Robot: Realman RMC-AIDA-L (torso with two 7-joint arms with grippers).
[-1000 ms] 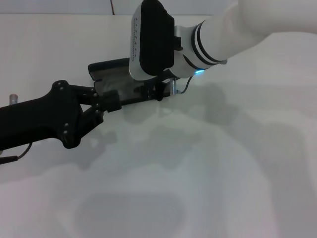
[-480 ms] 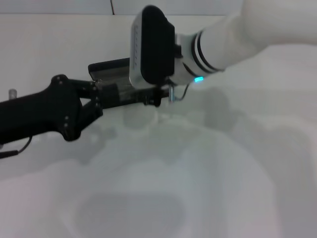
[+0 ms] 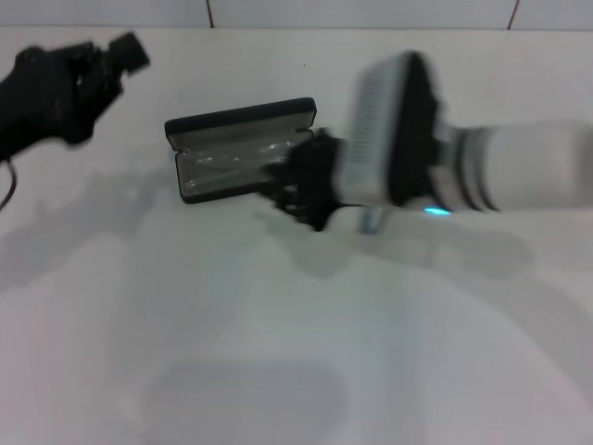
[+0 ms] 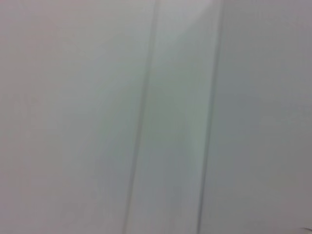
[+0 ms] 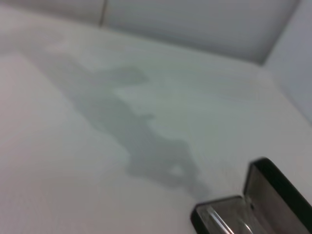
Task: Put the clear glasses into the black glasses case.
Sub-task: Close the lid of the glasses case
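The black glasses case (image 3: 239, 113) lies open at the back middle of the white table, its lid standing up behind the grey-lined tray. The clear glasses (image 3: 232, 168) lie inside the tray and show only as faint glints. My right gripper (image 3: 298, 191) is blurred by motion, just off the case's right end. My left gripper (image 3: 125, 52) is raised at the far left, well away from the case. In the right wrist view one end of the case (image 5: 258, 183) shows at the frame's edge, with a clear rim of the glasses (image 5: 220, 220) inside. The left wrist view holds only a plain pale surface.
The white table (image 3: 296, 352) spreads in front of the case, marked only by shadows. A white tiled wall (image 3: 371, 11) runs along the back edge. A thin black cable (image 3: 7, 185) hangs from my left arm at the left edge.
My left arm has pulled away from the case up to the far left. My right arm has swung to the case's right end and slightly higher. The case now shows mostly uncovered with the glasses in it.
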